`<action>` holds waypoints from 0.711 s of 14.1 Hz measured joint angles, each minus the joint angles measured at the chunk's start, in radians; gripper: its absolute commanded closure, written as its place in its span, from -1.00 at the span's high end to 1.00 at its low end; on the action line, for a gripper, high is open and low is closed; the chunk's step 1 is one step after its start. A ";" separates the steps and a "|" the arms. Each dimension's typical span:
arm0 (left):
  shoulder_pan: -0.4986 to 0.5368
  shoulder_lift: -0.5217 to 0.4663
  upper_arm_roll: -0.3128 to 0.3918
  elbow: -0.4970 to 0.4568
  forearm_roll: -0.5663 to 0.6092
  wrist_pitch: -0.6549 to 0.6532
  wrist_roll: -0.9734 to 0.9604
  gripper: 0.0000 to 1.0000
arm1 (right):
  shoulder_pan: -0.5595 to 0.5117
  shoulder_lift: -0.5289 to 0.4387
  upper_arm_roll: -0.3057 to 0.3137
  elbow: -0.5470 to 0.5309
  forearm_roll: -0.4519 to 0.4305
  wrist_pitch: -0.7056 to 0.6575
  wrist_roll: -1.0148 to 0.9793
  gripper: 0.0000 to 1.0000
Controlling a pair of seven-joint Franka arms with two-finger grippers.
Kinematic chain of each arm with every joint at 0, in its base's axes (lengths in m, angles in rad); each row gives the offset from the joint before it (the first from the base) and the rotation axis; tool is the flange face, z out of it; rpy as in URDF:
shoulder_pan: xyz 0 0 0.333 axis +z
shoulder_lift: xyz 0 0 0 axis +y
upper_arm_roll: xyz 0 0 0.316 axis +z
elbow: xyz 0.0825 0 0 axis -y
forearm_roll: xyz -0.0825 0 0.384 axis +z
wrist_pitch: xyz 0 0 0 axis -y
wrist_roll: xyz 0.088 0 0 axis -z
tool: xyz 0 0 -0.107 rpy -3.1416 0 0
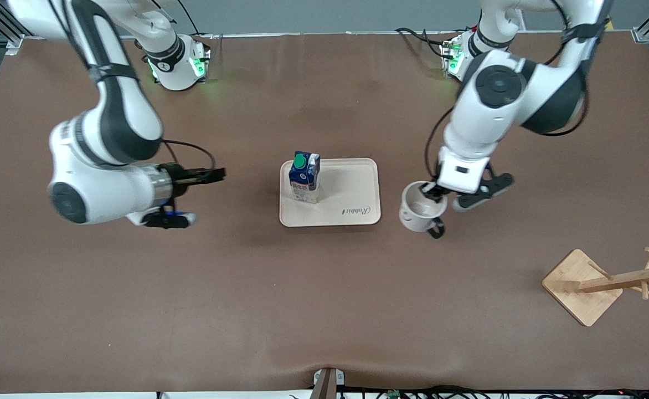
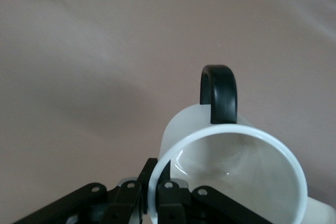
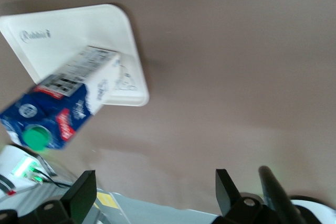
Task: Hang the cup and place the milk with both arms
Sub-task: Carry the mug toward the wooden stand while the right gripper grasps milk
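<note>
Presently listed: cup (image 1: 421,208), small white mug, black loop handle (image 2: 219,94), mouth open upward, inside bare. Its rim is pinched by the left gripper (image 1: 431,192), whose fingers (image 2: 169,196) are closed on the wall, one inside and one outside, about a quarter turn round the rim from the handle. Whether the cup's base touches the table (image 1: 191,288) cannot be told.

Milk (image 1: 305,177): gable-top carton, dark blue above, pale below, round green cap (image 1: 299,161), red label mark. Stands upright on a cream tray (image 1: 352,191), at the tray's edge toward the right arm's end, just ahead of the right gripper (image 1: 214,175) with bare table between them.

Right gripper: fingers (image 3: 79,195) spread wide, holding nothing, angled down toward the carton.

Room: wide bare brown table all round the cup; tray edge near the left gripper on the side toward the right arm's end. Wooden cup rack (image 1: 607,284), square base with pegged post, well apart from the left gripper, nearer the front camera, at the left arm's end.

Pose: left arm reaches down from its base, wrist steep over the cup. Right arm bent low, forearm lying level, moving.
</note>
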 measured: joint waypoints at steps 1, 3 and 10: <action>0.036 -0.015 0.000 0.016 0.000 -0.056 0.091 -1.00 | 0.032 0.004 0.000 0.000 0.007 0.025 0.063 1.00; 0.094 -0.031 0.001 0.073 0.000 -0.181 0.249 -1.00 | 0.102 0.004 0.001 0.002 0.014 0.092 0.192 1.00; 0.368 -0.038 0.008 0.186 0.000 -0.337 0.830 -1.00 | 0.323 0.069 0.002 0.001 0.018 0.328 0.449 1.00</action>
